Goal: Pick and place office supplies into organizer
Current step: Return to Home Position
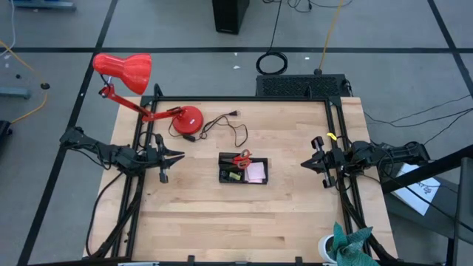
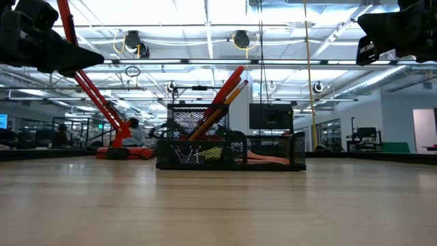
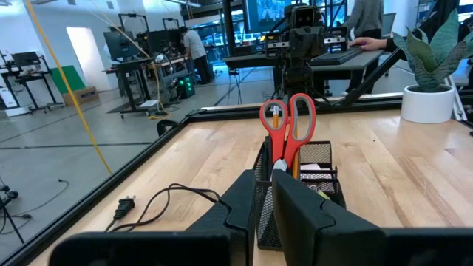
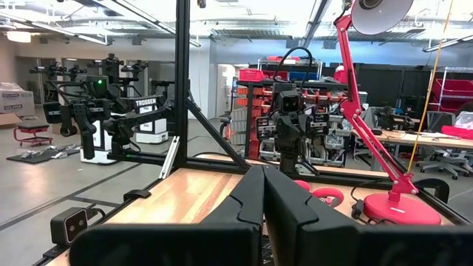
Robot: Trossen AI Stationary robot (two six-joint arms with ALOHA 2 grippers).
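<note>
1. Near the middle of the bench (image 1: 222, 222) sits the black mesh organizer (image 1: 225, 176), flat on the wood and well apart from both arms.
2. Red-handled scissors (image 1: 241, 157) stand in its tall cup, on the side nearer the left arm (handles up, blades down inside the mesh). Orange pencils (image 2: 231, 92) lean out of the same cup.
3. A pink sticky-note pad (image 1: 256, 173) lies flat in the low compartment on the side nearer the right arm. A small yellow item (image 2: 214, 153) shows through the mesh low down on the cup side.
4. The left gripper (image 1: 182, 155) hovers above the bench's left edge and points across at the organizer. Its jaws are narrow, with only a slim gap between them, and they hold nothing.
5. The right gripper (image 1: 302, 164) hangs above the right edge, facing back toward the organizer. Its jaws are pressed together and empty.
6. A red desk lamp (image 1: 185, 120) stands on its round base at the far left of the bench, and its shade reaches out past the corner. Its black cord (image 1: 235, 131) loops on the wood between the base and the organizer, apart from the organizer.
7. A potted plant (image 1: 347, 244) stands at the near right corner.
</note>
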